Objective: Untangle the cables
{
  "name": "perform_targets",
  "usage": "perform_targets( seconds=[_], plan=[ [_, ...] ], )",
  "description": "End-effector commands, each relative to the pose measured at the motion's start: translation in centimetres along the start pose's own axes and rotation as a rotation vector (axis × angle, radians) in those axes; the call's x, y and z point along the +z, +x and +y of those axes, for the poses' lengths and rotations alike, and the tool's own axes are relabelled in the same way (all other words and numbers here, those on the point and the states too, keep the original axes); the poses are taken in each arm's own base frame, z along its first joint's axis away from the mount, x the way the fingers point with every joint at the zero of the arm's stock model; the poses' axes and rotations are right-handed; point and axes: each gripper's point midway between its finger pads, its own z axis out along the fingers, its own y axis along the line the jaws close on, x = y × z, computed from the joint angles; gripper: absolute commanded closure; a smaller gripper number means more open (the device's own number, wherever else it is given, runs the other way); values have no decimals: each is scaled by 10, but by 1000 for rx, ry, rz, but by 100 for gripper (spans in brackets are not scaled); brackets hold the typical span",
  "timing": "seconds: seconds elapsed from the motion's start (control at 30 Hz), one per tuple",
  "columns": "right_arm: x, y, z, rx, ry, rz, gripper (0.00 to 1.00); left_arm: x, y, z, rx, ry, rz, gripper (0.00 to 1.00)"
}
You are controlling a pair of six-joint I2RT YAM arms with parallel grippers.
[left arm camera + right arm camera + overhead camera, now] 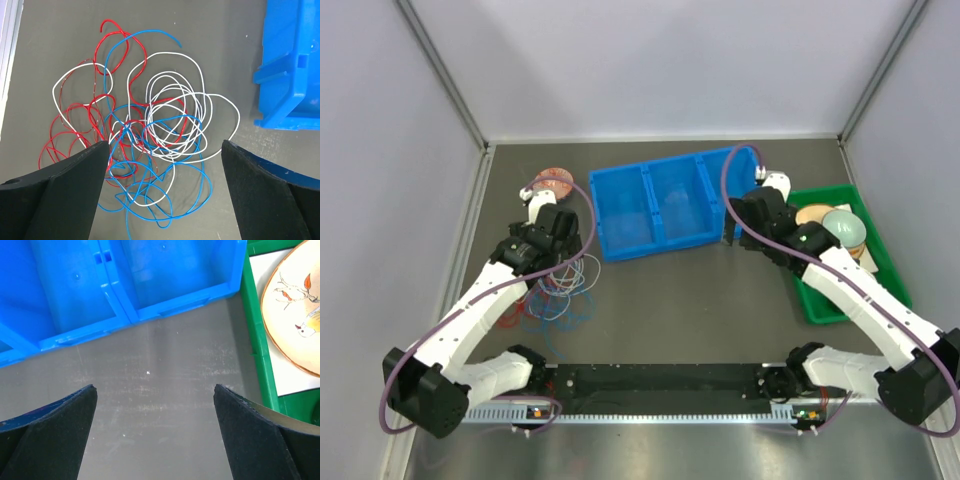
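Observation:
The cables (150, 130) lie in one tangled heap of thin red, white and blue loops on the grey table. In the top view the heap (558, 300) sits at the left, partly under my left arm. My left gripper (162, 150) is open and empty, above the heap with its jaws spread wide on either side of the blue and white loops; in the top view it (548, 240) hovers at the heap's far edge. My right gripper (155, 390) is open and empty over bare table between the blue bin and the green tray; it shows in the top view (745, 222) too.
A blue three-compartment bin (665, 205) stands at the back middle; its corner shows in the left wrist view (292, 70) and its wall in the right wrist view (125, 285). A green tray (830, 300) with plates and a bowl (844, 226) stands at the right. A round reddish dish (552, 181) lies at back left.

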Motion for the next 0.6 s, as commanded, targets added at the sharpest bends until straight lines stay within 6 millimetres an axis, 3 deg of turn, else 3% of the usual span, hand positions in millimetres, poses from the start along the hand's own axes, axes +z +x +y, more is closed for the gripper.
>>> perform_targets(
  seconds=[0.0, 0.2, 0.33, 0.57],
  plan=[
    [-11, -15, 1, 15, -29, -76, 1, -7, -14, -1, -51, -2, -30, 1],
    [-11, -7, 5, 22, -71, -73, 1, -12, -4, 0, -78, -1, 30, 1],
    [-9, -5, 5, 25, -74, -72, 1, -24, 3, 13, -90, -58, 82, 1],
    [-8, -10, 9, 35, -87, -89, 1, -35, 42, 34, -172, -131, 185, 1]
  ],
)
